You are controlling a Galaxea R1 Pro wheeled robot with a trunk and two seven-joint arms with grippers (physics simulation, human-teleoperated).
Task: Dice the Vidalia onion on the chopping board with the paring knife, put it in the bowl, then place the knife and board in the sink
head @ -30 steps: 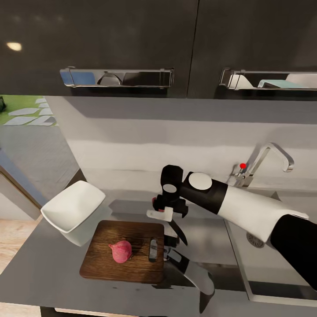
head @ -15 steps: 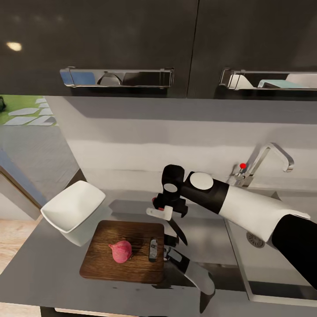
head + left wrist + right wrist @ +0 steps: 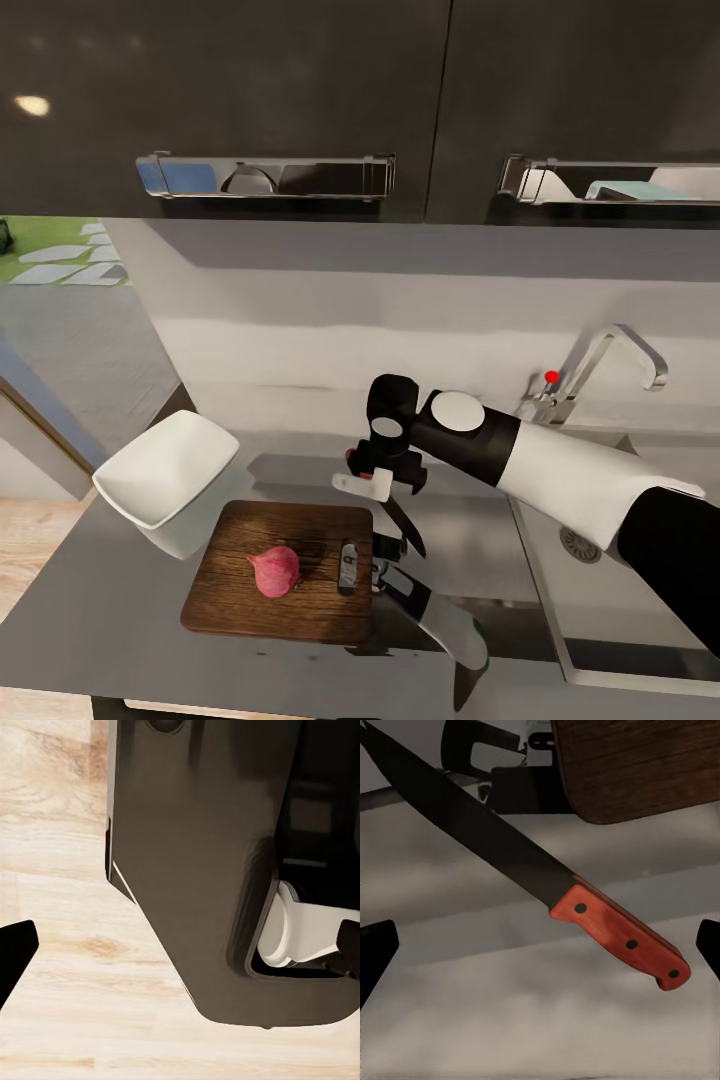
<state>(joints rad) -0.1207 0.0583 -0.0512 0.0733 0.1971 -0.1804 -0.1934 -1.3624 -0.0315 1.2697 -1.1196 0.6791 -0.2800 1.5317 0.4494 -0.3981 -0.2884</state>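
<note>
The pink-red Vidalia onion (image 3: 277,570) sits on the brown chopping board (image 3: 250,605), which lies on the grey countertop (image 3: 100,620). To the board's left, the white bowl (image 3: 165,470) stands tilted. My right gripper (image 3: 378,478) hovers beyond the board's far right corner, over the paring knife (image 3: 405,525). In the right wrist view this gripper (image 3: 540,945) is open: the knife (image 3: 532,870) lies between the wide-apart fingertips, touching neither, near the board's corner (image 3: 645,765). My left gripper (image 3: 180,949) is open, facing light wood floor.
The grey sink (image 3: 600,610) with its chrome tap (image 3: 610,360) lies to the right, under my right arm. A dark and white arm link (image 3: 420,605) reaches from the bottom edge to the board's right side. Dark cabinets with steel handles (image 3: 265,177) hang above.
My right arm has edged very slightly to the right. The knife, onion, board and bowl have stayed where they were.
</note>
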